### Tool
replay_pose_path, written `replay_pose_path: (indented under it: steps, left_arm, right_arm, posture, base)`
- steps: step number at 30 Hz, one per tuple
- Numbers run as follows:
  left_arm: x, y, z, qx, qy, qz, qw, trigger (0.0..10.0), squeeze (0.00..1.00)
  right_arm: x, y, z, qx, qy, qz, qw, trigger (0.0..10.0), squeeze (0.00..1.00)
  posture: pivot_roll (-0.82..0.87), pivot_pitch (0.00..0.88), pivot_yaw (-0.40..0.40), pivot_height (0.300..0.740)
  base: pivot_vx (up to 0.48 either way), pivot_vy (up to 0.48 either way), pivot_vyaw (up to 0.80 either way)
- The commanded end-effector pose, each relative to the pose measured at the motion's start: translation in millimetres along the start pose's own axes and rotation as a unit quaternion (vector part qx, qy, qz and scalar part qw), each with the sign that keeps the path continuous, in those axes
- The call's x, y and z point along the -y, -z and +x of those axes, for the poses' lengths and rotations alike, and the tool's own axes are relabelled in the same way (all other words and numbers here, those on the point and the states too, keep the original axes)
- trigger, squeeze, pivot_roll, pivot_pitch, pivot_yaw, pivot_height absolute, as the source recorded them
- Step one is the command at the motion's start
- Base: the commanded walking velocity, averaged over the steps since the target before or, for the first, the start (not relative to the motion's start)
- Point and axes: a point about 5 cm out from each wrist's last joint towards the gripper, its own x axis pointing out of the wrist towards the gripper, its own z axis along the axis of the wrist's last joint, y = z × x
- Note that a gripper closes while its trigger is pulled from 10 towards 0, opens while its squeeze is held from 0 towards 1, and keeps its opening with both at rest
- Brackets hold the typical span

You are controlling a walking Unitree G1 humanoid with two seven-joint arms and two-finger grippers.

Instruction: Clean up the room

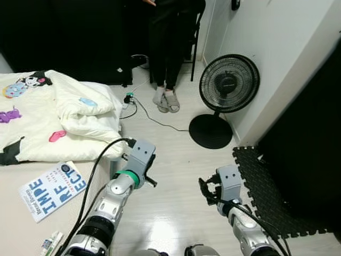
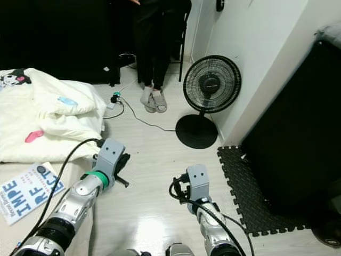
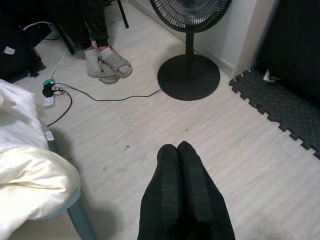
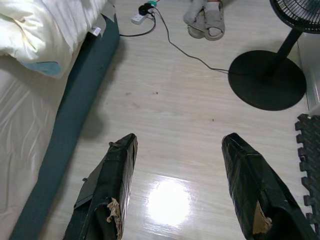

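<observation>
Left claw [image 3: 178,150]: fingers pressed together, empty, above the pale floor [image 3: 150,135]
Right claw [image 4: 177,142]: fingers spread apart, empty
Bed [image 1: 32,122]: rumpled duvet, book [image 1: 52,190] at the edge

A cream quilt [image 1: 58,114] is showing pink, blue and purple cartoon patches on the left, a white book [image 1: 52,190] is wearing blue lettering, and the fan [image 1: 228,84] (all black) is standing far right on pale wood-grain floor [image 1: 176,160].
</observation>
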Motion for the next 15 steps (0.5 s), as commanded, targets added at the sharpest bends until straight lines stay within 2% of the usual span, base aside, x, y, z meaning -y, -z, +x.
replay_pose_path:
  steps: [1,11,15]
  left_arm:
    - [1.0,2.3,-0.6,-0.001,0.005,0.007,1.0,10.0,0.0]
    - [-0.1,2.2,-0.6,0.0,0.002,0.009,1.0,10.0,0.0]
    - [-0.9,2.5,-0.6,-0.001,-0.004,0.008,1.0,10.0,0.0]
  right_arm:
    - [0.6,3.8,-1.7,-0.007,0.001,-0.002,1.0,10.0,0.0]
    - [1.0,4.4,-2.0,-0.008,0.002,-0.001,1.0,10.0,0.0]
    - [1.2,5.4,-2.6,-0.01,0.003,-0.001,1.0,10.0,0.0]
  posture:
    - [-0.05,0.0,0.052,0.734]
    - [-0.05,0.0,0.053,0.734]
    - [-0.05,0.0,0.053,0.734]
  base:
    - [0.0,-0.461,0.0]
    - [0.0,-0.433,0.0]
    - [0.0,-0.141,0.0]
